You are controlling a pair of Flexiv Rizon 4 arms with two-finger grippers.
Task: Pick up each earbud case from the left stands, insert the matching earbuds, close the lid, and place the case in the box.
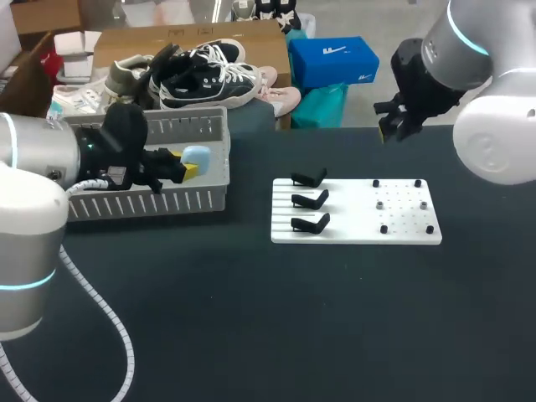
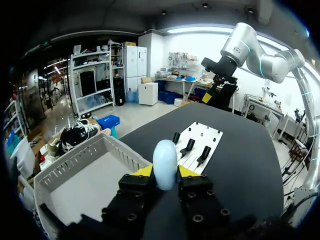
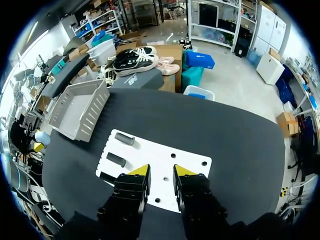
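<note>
Progress stands at the final placing step, by my judgement. The left hand (image 1: pixel 191 163) is closed on a pale blue earbud case (image 1: pixel 197 156), one yellow tip against each side, and holds it above the near wall of the grey slotted box (image 1: pixel 151 205). It is not yet over the box interior, nor set down. In the left wrist view the case (image 2: pixel 165 162) sits upright between the fingertips and looks closed. Whether earbuds are inside cannot be told.

All three black stands (image 1: pixel 310 201) on the white board (image 1: pixel 402 226) carry no case, so no further pick-up is evident. No case is seen lying in the box, as far as its floor shows. Small dark and grey pieces on the board's right half are too small to identify.

The right hand (image 1: pixel 392 126) hangs above the far right of the bench (image 1: pixel 251 318), its fingers parted with nothing between them.

Outstanding: lowering and releasing the held case into the box.
</note>
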